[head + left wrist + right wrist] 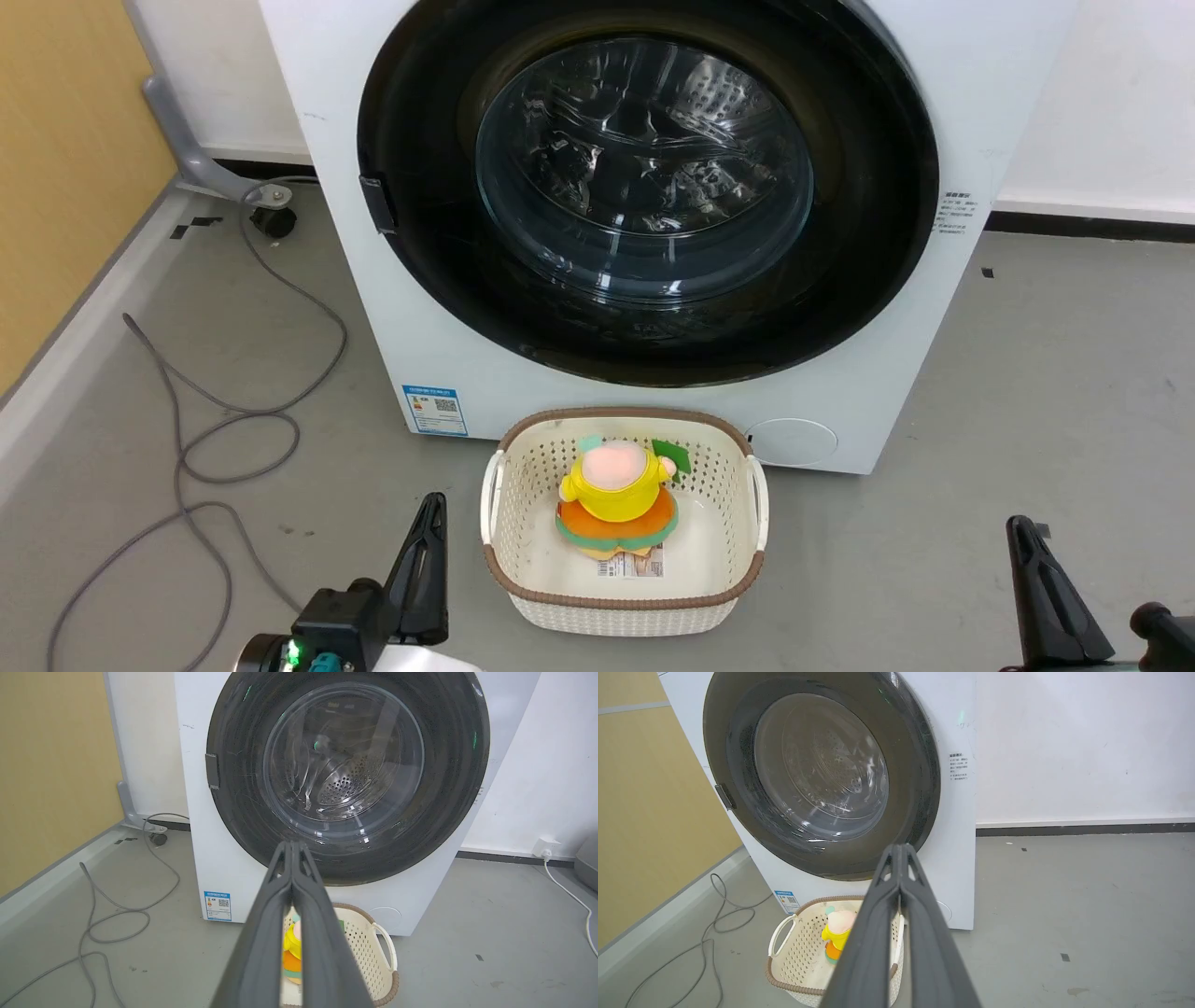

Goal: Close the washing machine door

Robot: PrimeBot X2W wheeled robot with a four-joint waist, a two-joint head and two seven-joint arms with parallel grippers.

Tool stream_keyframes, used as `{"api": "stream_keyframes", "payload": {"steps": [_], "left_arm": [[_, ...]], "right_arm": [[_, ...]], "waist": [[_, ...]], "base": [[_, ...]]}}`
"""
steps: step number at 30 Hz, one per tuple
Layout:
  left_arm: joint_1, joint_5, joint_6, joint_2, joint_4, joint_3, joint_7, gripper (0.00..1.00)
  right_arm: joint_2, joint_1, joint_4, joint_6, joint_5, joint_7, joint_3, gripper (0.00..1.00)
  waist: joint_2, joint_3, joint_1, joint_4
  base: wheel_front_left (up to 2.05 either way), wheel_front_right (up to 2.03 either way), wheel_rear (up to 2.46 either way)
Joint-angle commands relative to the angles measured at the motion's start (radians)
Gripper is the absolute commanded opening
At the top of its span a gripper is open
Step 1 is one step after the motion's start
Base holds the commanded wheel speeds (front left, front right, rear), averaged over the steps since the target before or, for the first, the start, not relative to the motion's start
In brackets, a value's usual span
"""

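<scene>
Door (644, 187) sits flat in the front of the machine (439, 355), round black ring with the glass bowl in the middle, steel drum visible through it. Small dark latch tab (378, 203) on the door's left rim. Looks shut and flush, no gap that I can see in any view.

Machine stands on the grey floor (1027, 420) at its back edge, against the white wall. Blue sticker (434, 411) at the machine's lower left, round cap (792, 441) at the lower right.

Basket (747, 560) on the floor, just in front of the machine's bottom edge, with a yellow-and-orange toy (616, 485) inside. Grey cable (187, 448) loops over the floor's left side.

Left gripper (432, 509) is low, just left of the basket, clear of the door; fingers pressed together, nothing held. Right gripper (1019, 527) is well to the basket's right; in the right wrist view its fingers (878, 933) meet at the tips, also empty.
</scene>
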Motion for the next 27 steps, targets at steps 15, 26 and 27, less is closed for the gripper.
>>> {"api": "stream_keyframes", "payload": {"steps": [15,26,27], "left_arm": [[-0.007,0.028,-0.01,-0.003,-0.01,0.028,0.033,0.0],[-0.011,0.046,-0.017,-0.006,-0.017,0.047,0.056,0.0],[-0.011,0.047,-0.018,-0.006,-0.017,0.048,0.058,0.0]], "right_arm": [[0.006,-0.024,0.007,0.0,-0.035,0.023,0.008,0.0],[0.011,-0.039,0.011,0.0,-0.057,0.037,0.013,0.0],[0.011,-0.04,0.012,0.0,-0.059,0.039,0.014,0.0]], "waist": [[0.0,0.002,0.0,-0.003],[0.0,0.004,0.0,-0.004],[0.0,0.004,0.0,-0.005]], "base": [[0.0,0.0,0.0],[0.0,0.0,0.0],[0.0,0.0,0.0]]}}
